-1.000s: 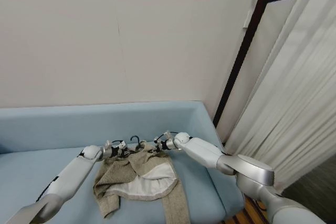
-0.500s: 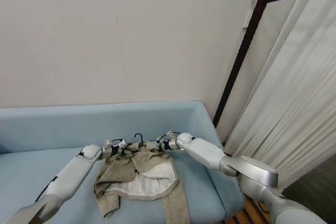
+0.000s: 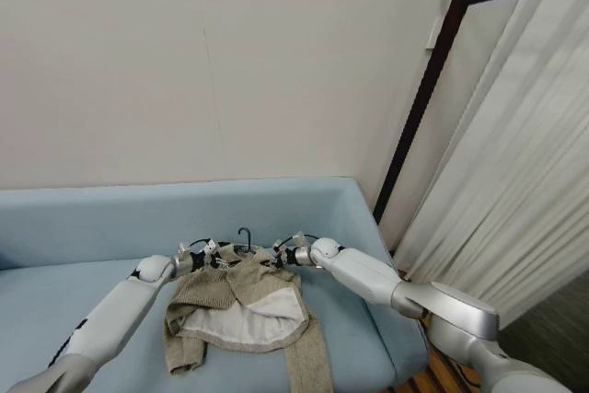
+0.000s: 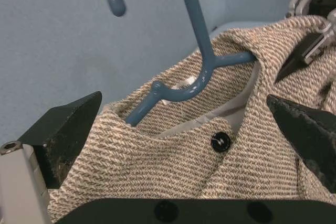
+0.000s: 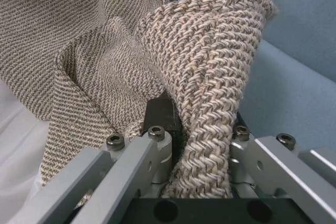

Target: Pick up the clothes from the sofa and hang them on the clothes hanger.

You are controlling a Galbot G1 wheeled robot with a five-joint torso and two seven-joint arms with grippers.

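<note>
A beige knit cardigan on a blue hanger lies on the light blue sofa, with its collar end raised off the seat. My right gripper is shut on a fold of the cardigan's shoulder, pinched between its fingers. At the other shoulder, my left gripper stands open. Its dark fingertips are spread wide on either side of the collar and a black button. The hanger's hook stands upright above the collar.
A dark clothes rack rises at the sofa's right end, with white curtains behind it. The sofa back and a plain wall are straight ahead. Free seat lies to the left of the cardigan.
Both grippers have risen slightly, and the hanger's hook and the cardigan's collar have come up with them. The lower cardigan still rests on the seat.
</note>
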